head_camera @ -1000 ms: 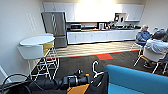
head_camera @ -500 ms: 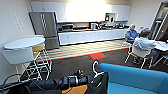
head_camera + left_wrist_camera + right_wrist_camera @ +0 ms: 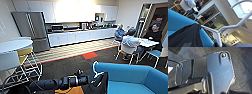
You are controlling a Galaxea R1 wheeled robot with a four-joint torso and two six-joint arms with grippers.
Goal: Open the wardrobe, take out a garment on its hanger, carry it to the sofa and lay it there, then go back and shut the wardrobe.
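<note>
Left pincer [image 3: 93, 76] pinched the hanger [image 3: 96, 71], garment [image 3: 100, 83] dangling by the sofa [image 3: 130, 75]. Advice was: clear the backrest, lower flat onto the seat. Right pincer state: couldn't tell.

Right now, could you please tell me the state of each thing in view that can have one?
garment: on its hanger, draped against the sofa's near end.
hanger: hook upright, carrying the garment.
sofa: seat bare.
fridge: doors shut.
chairs at the far table: some occupied by seated people, the blue one empty.
</note>
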